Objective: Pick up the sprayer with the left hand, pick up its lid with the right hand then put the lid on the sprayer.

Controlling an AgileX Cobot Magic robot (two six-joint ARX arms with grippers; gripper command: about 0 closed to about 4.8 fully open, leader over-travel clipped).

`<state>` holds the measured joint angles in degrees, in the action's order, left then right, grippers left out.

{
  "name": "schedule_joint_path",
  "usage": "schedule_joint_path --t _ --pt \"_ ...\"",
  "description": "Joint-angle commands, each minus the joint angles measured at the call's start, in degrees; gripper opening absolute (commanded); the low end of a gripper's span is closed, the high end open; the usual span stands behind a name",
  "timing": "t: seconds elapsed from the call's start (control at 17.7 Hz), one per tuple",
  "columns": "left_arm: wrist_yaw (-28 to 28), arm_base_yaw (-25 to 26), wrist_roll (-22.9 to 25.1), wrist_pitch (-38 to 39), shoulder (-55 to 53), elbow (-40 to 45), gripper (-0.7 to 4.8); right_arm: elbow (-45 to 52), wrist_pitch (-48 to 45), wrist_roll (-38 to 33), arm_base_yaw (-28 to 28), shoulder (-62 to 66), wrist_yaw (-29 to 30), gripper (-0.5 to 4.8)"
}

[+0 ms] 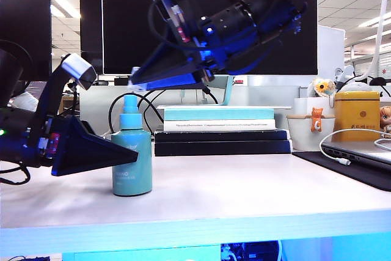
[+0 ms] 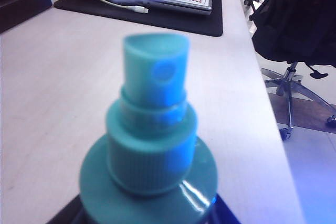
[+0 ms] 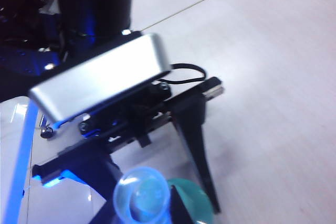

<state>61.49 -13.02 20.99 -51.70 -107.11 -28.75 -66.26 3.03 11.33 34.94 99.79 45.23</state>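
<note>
On a pale wooden tabletop [image 1: 244, 187] in an open-plan office, a two-armed robot stands partway through capping a bottle. The left arm reaches in low from the left of the exterior view, and its black two-finger left gripper [image 1: 125, 156] is closed around the body of the sprayer [image 1: 131, 157], a small teal cylindrical plastic bottle with rounded shoulders; its base appears to rest on or just above the table. The jaws stand about as wide as the bottle, which fills the gap between them. The left wrist view looks along the bottle's top, showing the lighter blue spray nozzle [image 2: 156, 69] bare and uncapped.

The right arm slants down from the upper right, bringing the right gripper [image 1: 135, 77] just above and slightly beside the nozzle. Its narrowly parted fingers pinch the lid [image 3: 142, 196], a tiny clear, almost colourless plastic cap, seen in the right wrist view hanging mouth-down over the teal shoulder of the bottle; in the exterior view the cap itself is too faint to pick out.

By this reading both pick-ups are done, and only the last step is left: lining the cap up over the nozzle and pressing it down. Behind, a stack of books [image 1: 221, 131] and a closed laptop [image 1: 360, 151] on a dark mat lie well apart from the work.
</note>
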Motion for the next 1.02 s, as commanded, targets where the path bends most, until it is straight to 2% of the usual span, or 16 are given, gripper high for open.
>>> schedule_joint_path --t 0.06,0.34,1.02 --pt "-0.8 -0.1 0.0 0.8 0.0 -0.1 2.68 -0.3 0.2 1.4 1.3 0.0 -1.0 0.83" --pt "-0.7 -0.1 0.0 1.1 0.0 -0.1 2.68 -0.3 1.7 5.7 2.3 0.2 -6.3 0.83" --pt "-0.8 -0.1 0.1 1.3 0.0 -0.1 2.68 -0.2 2.9 8.7 2.2 1.0 -10.1 0.83"
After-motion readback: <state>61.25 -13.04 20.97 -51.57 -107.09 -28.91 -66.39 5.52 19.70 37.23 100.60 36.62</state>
